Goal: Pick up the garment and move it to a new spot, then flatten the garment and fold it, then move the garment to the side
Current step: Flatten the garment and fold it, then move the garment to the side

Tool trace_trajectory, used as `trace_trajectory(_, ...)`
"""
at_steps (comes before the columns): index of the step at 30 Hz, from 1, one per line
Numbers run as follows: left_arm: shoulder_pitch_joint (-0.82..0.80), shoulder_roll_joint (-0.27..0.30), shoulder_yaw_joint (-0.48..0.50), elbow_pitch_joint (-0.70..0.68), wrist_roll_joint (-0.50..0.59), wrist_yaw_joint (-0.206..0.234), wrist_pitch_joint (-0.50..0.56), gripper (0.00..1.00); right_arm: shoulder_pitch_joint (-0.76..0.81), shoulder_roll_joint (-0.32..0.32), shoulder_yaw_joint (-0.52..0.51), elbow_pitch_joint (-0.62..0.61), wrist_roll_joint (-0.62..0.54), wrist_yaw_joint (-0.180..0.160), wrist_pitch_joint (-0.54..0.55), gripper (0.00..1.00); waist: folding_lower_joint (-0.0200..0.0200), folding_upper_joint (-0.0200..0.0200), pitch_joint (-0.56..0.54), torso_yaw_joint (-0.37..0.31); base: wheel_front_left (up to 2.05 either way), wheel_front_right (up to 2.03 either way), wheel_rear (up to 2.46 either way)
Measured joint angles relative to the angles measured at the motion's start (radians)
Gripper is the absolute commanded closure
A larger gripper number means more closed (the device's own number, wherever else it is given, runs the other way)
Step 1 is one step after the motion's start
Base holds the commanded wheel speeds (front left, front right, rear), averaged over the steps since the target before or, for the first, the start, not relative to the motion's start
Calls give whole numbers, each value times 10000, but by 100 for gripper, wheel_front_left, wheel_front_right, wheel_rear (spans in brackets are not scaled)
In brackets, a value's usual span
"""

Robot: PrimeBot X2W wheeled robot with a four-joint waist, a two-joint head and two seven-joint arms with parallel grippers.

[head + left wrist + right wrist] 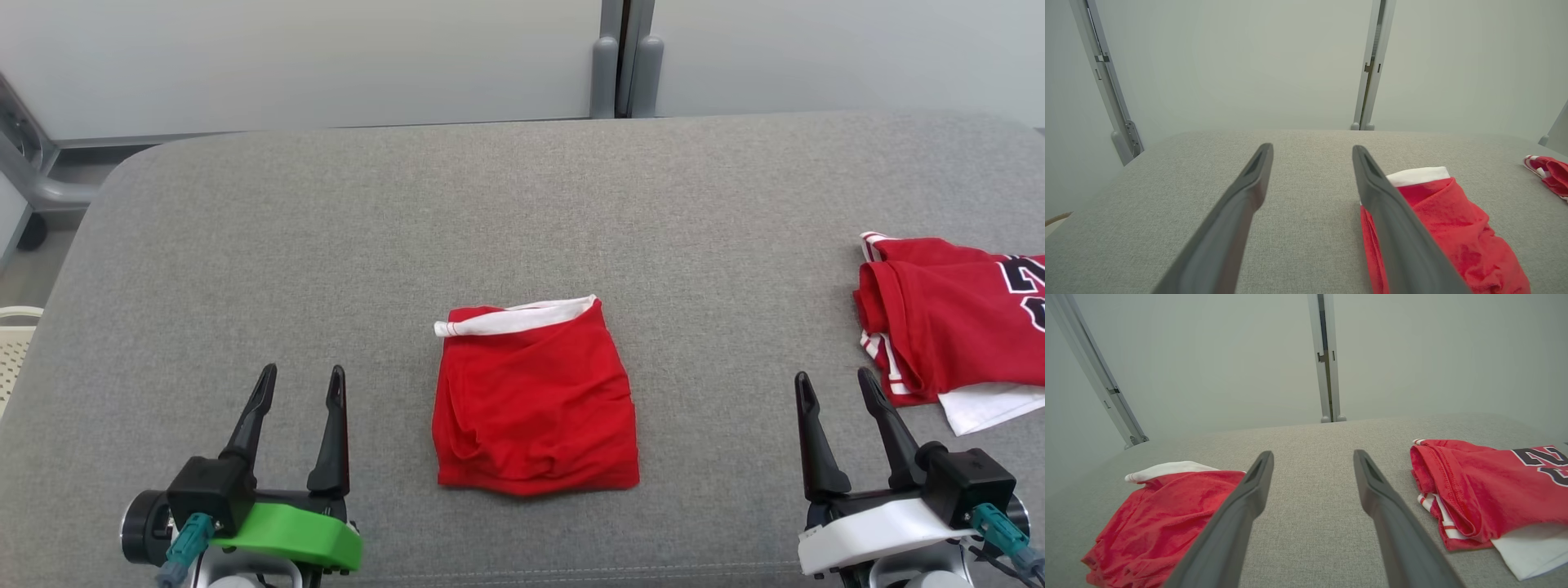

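**Q:** How do the grippers stand, from left to right?

**A:** The left gripper (302, 373), on a green mount, sits at the lower left of the head view. Its two dark fingers (1249, 196) are spread wide and hold nothing, with bare grey tabletop (490, 212) between them. The right gripper (834, 377), on a white mount, sits at the lower right, spread just as wide and also empty.

**Q:** Where is the garment, and which way does it lie?

**A:** The red garment (535, 400) lies folded in the middle of the tabletop, between the two grippers and apart from both. It is nearly square, slightly longer from near to far. Its white band runs left to right along the far edge, and the near edge is plain red.

**Q:** What does each view add?

**A:** The left wrist view has the garment just right of its right finger, which partly hides it. The head view gives the garment's whole outline. The right wrist view has the garment at the left. At the right it shows a red jersey (955, 327) with dark numerals on a white cloth (988, 406), well apart from the garment.
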Motion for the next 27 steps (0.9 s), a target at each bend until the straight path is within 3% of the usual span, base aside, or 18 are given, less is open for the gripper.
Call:
trace_trajectory(17, 18, 56, -198, 8, 0, 92, 4, 0, 107, 81, -19, 102, 2, 0, 2, 0, 0, 0, -119, 39, 0, 0, 0)
trace_trajectory(27, -281, 12, -454, -13, 4, 25, 44, 0, -364, -52, 228, 1009, 405, 0, 211, 0, 0, 0, 64, 669, 0, 0, 0)
